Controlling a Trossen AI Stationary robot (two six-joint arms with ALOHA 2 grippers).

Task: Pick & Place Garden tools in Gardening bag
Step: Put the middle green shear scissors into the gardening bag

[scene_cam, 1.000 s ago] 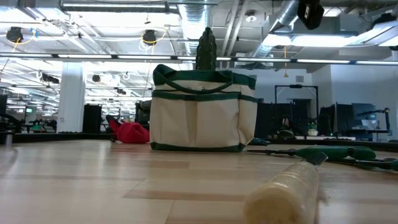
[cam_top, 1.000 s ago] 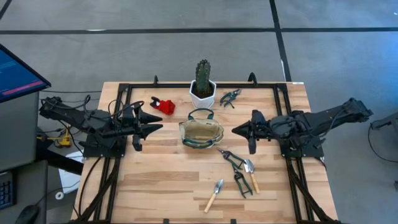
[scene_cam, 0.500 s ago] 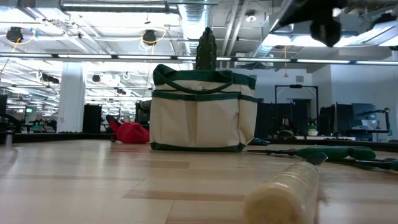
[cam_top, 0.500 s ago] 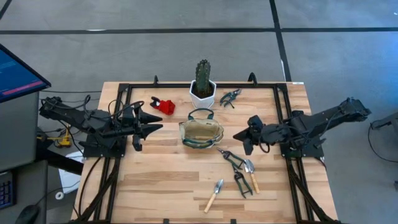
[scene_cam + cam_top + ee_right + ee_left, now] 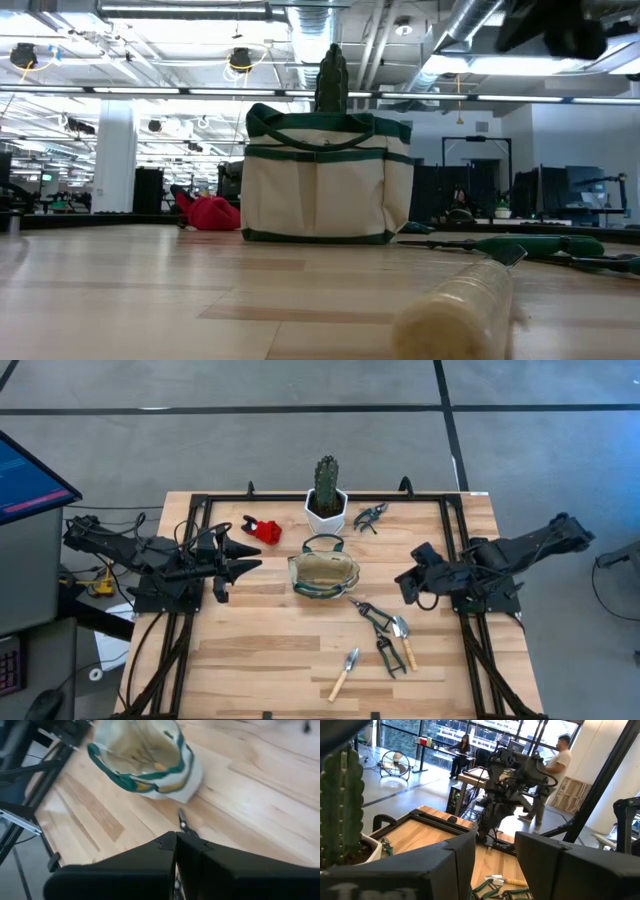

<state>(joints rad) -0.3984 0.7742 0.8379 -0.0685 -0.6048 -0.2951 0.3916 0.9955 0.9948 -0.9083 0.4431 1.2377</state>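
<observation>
Bag (image 5: 324, 573) fabric, no legible writing

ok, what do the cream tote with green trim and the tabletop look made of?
Cream tote with green trim: looks like woven canvas, matte, with visible seams and stitched pockets. Tabletop: light wood planks, butcher-block style, with visible grain and a faint sheen; whether it is solid wood or veneer is unclear.

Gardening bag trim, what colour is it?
Dark green on the cream gardening bag, clearest in the low view.
</observation>
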